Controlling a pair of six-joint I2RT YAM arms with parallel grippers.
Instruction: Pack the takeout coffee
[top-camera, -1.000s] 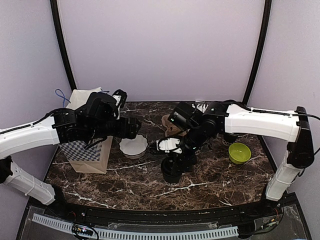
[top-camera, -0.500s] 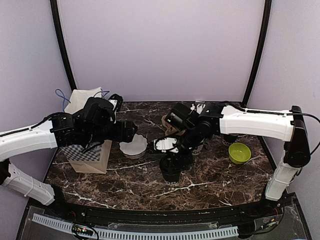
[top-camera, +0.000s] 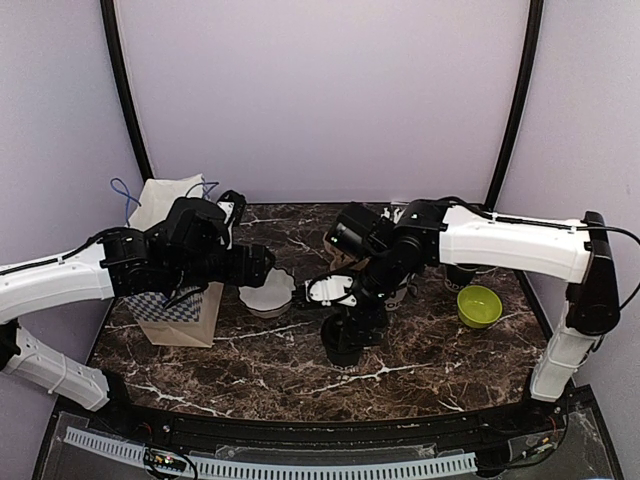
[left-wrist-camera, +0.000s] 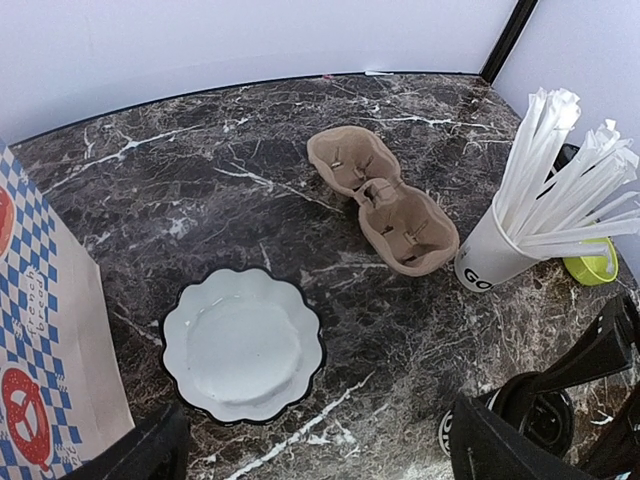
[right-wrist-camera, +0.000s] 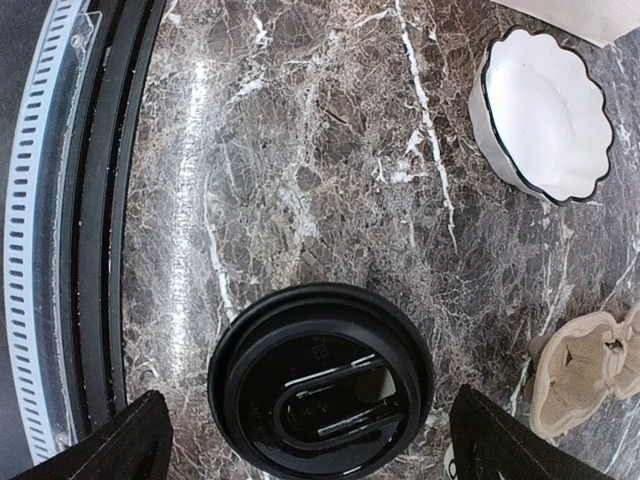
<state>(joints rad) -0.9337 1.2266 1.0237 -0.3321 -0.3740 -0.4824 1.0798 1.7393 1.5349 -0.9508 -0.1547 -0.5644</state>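
**Current step: acquire the first cup.**

The lidded black cup (right-wrist-camera: 322, 392) stands upright on the bench (right-wrist-camera: 300, 150), near its front edge and well apart from the cardboard carrier (left-wrist-camera: 385, 200). The right fingers (right-wrist-camera: 110, 445) are spread wide. In the right wrist view one sits on each side of the lid, and neither appears to touch the cup. The right arm hangs directly above the cup (top-camera: 343, 340).

The left fingers (left-wrist-camera: 140, 455) are also spread and carry nothing. They hover above the scalloped white dish (left-wrist-camera: 243, 343), just beside the checked paper bag (left-wrist-camera: 40, 330).

Both pockets of the carrier are unoccupied, so no cup is packed yet. A second coffee cup is not clearly visible in any view.

**Next move, as judged:**

1. Lower the right fingers past the lid rim, keeping the cup centred between them.
2. Close on the cup wall below the lid. A grip on the lid alone may pull it off.
3. Lift vertically and keep the cup upright.
4. Carry it to the carrier, clear of the cup of straws (left-wrist-camera: 500, 250) that stands just beside it.
5. Seat it squarely in one pocket.

The lime-green bowl (top-camera: 479, 305) lies off this route.
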